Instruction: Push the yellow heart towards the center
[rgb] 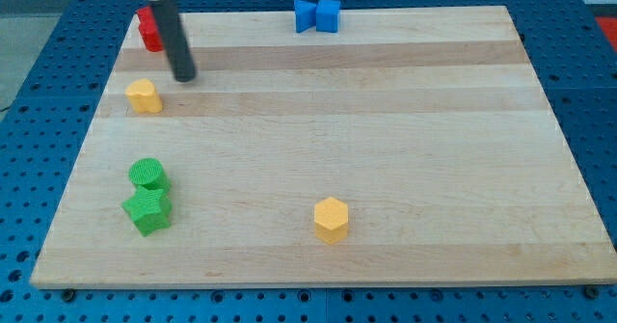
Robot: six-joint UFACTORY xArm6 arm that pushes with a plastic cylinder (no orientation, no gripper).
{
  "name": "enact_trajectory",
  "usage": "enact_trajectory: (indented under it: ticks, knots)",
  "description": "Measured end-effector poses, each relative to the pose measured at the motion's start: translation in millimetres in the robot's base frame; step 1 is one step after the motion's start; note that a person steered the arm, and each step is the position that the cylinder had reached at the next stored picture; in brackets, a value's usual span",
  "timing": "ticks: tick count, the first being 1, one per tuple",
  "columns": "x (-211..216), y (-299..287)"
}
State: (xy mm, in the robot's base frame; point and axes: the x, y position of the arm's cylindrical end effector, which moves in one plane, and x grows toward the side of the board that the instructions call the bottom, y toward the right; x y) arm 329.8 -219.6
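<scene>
The yellow heart lies near the board's left edge, in the upper part. My tip rests on the board just up and to the right of the heart, a small gap apart from it. The rod rises from there to the view's top. A red block, partly hidden by the rod, sits at the upper left corner, above the heart.
Two blue blocks touch each other at the top edge, middle. A green cylinder and a green star sit together at the lower left. A yellow hexagon stands at the bottom middle. The wooden board lies on a blue perforated table.
</scene>
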Motion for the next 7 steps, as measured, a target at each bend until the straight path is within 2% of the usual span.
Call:
enact_trajectory:
  ticks: [1, 2, 5, 6, 7]
  knots:
    - [10, -69]
    - [28, -84]
    - [42, 124]
    - [18, 92]
    - [10, 14]
